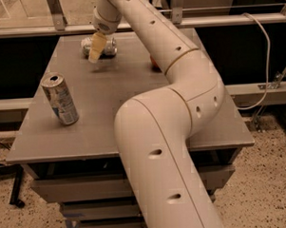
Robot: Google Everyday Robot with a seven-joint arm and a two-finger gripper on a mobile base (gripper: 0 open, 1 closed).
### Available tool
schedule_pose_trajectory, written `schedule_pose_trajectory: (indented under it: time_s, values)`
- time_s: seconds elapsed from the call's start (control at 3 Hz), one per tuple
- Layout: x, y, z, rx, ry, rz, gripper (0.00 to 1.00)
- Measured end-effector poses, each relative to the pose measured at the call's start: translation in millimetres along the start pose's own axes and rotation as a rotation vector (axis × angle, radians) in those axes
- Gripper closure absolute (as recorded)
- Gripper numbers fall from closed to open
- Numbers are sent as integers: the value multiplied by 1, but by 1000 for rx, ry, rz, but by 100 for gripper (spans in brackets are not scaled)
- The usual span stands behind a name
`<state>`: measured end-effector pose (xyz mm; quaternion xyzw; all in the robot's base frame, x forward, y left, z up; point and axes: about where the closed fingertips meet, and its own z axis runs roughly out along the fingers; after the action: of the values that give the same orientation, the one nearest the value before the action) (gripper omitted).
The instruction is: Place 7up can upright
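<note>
The 7up can [107, 46] lies on its side at the far end of the grey table [133, 111], silvery with green markings. My gripper [96, 49] hangs from the arm's wrist right in front of the can and covers its middle. I cannot tell whether it touches the can. The arm [179, 76] sweeps from the lower right up over the table.
A slimmer, taller silver can with blue markings [60, 99] stands upright, slightly tilted, near the table's left edge. A red apple [153, 63] is almost fully hidden behind the arm. A metal rail [224, 21] runs behind the table. A cable [266, 44] hangs at the right.
</note>
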<state>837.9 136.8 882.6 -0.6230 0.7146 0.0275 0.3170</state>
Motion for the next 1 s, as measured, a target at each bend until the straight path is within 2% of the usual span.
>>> schedule_pose_trajectory:
  time_s: [0.33,0.67,1.0]
  values:
    - [-1,8,11,-36,28,-7,0]
    - [-3,20,21,-85,43,-21,18]
    - [-2,30,29,-127,47,-27,41]
